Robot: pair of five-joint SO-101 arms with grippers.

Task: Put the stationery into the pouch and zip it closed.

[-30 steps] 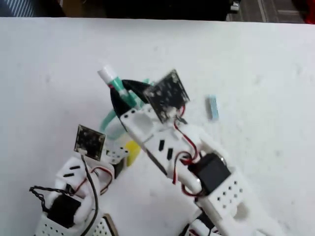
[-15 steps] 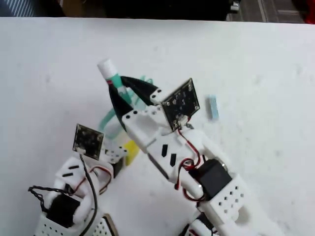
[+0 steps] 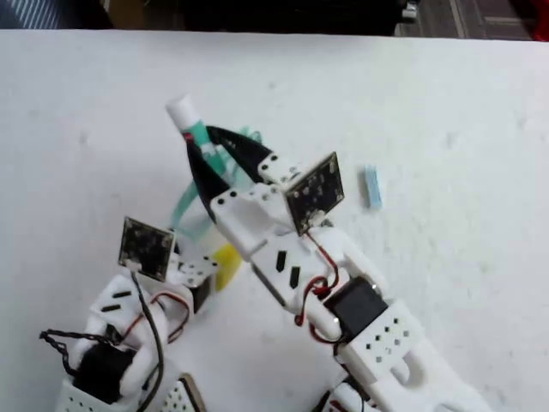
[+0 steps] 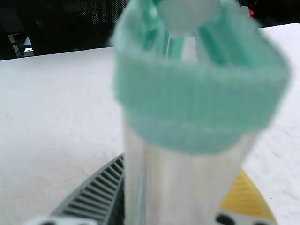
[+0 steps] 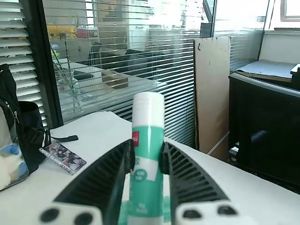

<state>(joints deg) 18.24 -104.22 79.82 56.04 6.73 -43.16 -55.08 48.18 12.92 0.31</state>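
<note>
High view puts your right gripper out over the middle of the table. Its black jaws are narrow and clamped on the glue stick, whose white cap pokes out past the fingertips. Beneath and beside it the pouch shows up as little more than a curl of green trim between the two arms. From up here you can't tell whether the stick touches it.

Your left gripper sits low at the near end of that trim, with one yellow jaw showing. This angle doesn't give you its grip.

Left wrist view settles that. The pouch's clear body stands right between a grey ribbed jaw and the yellow one, so you're holding the pouch. Its green rim loops open above the jaws. A blurred white shape sits at the mouth, and you can't tell whether it's inside.

Right wrist view gives you the stick itself, with a green body and white cap, upright and pinched on both sides by the ribbed black jaws.

Back in the high view, a small blue piece lies on the table, well apart from the pouch, off to the right gripper's side.
</note>
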